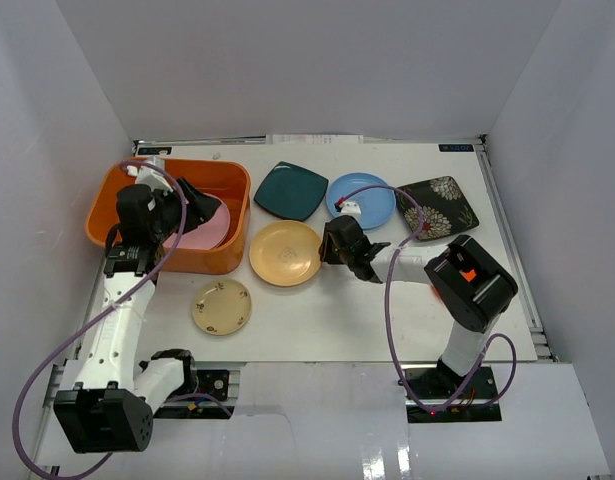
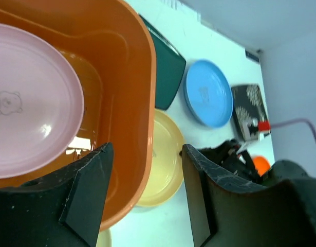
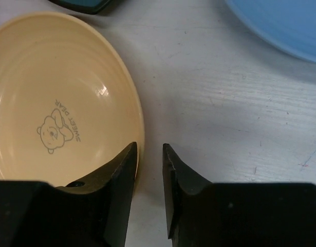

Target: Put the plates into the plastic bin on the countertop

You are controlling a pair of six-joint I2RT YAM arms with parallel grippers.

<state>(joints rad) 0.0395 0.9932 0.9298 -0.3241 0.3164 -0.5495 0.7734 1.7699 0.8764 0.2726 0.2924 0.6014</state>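
The left pincer (image 2: 146,149) hangs released over the plastic bin (image 1: 202,262) at the upper left of the overhead view, its fingers spread above the bin's inside. A pink plate (image 2: 29,98) lies inside. At centre, the right pincer (image 3: 149,146) is narrowly parted, gripping nothing, at the right rim of the tan plate (image 3: 60,98) on the counter (image 1: 337,320).

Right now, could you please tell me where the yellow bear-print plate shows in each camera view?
Top external: the yellow bear-print plate lies near the centre, just right of the orange bin.
Left wrist: lower middle, right of the bin's wall.
Right wrist: it fills the left half.
Shared landmark: the light blue plate, beyond it in every view.
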